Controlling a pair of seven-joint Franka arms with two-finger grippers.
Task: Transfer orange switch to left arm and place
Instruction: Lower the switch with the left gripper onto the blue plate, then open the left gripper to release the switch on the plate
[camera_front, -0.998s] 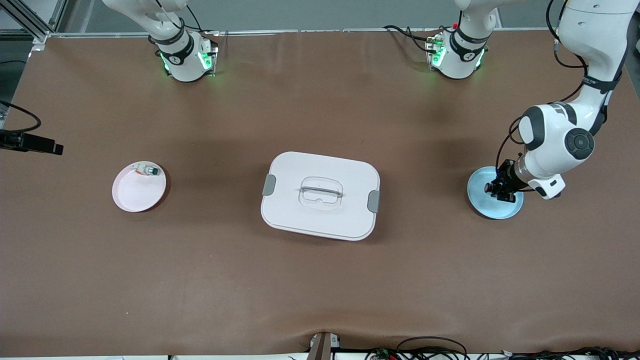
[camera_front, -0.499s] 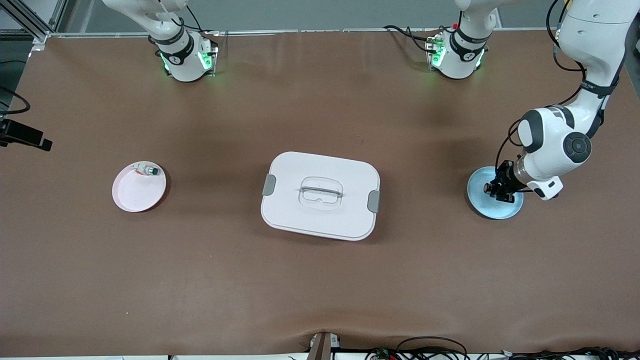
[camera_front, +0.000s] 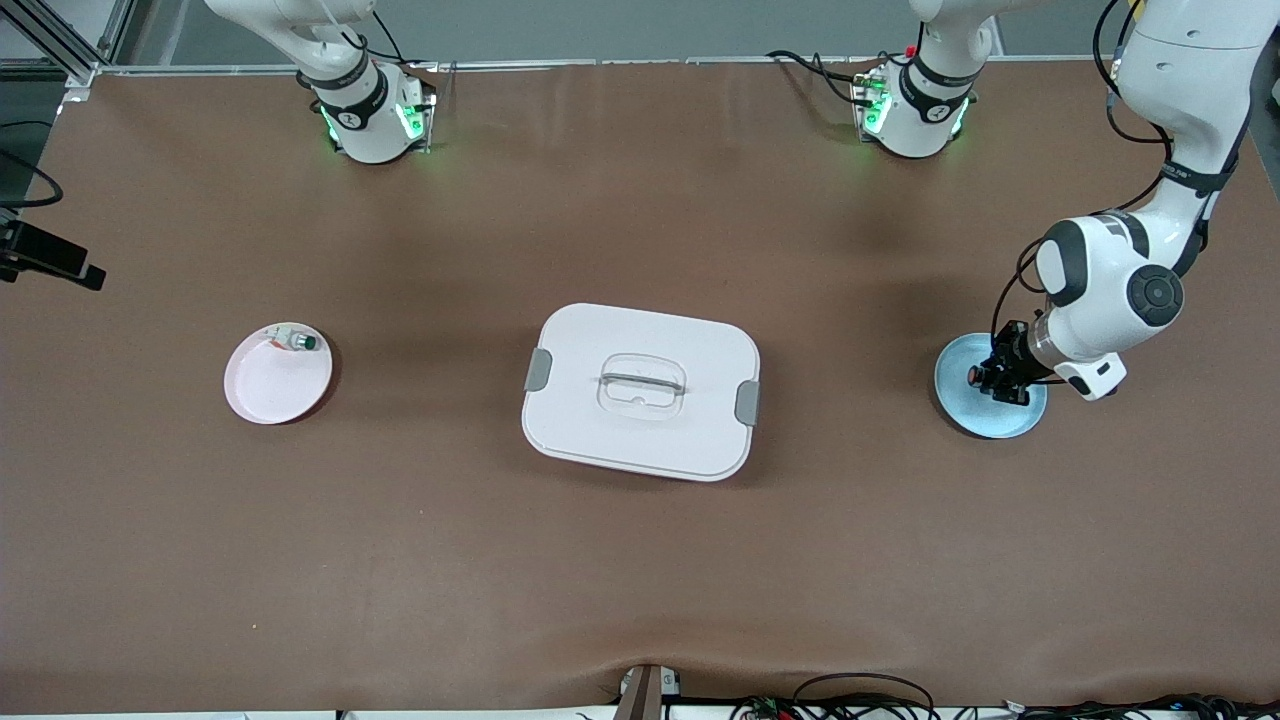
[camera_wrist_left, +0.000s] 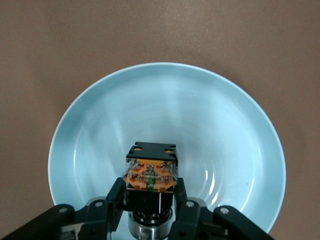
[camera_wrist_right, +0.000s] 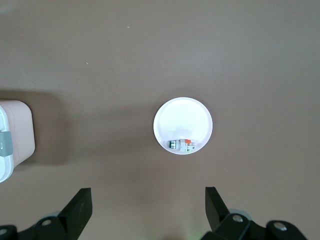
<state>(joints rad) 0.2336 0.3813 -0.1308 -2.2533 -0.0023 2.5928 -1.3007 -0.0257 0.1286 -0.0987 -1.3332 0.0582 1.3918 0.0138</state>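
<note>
One orange switch (camera_wrist_left: 150, 174) (gripped, left gripper (camera_wrist_left: 150, 207))

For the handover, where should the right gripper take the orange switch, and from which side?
The left gripper is shut on the orange switch low on its body, over the blue plate. The black-capped block end sticks out free. The open right gripper should probably pinch that end's flat sides, coming end-on.

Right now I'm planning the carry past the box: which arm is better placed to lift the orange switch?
Left. The left gripper is shut on the orange switch over the blue plate. The right gripper hangs open high above the pink plate.
</note>
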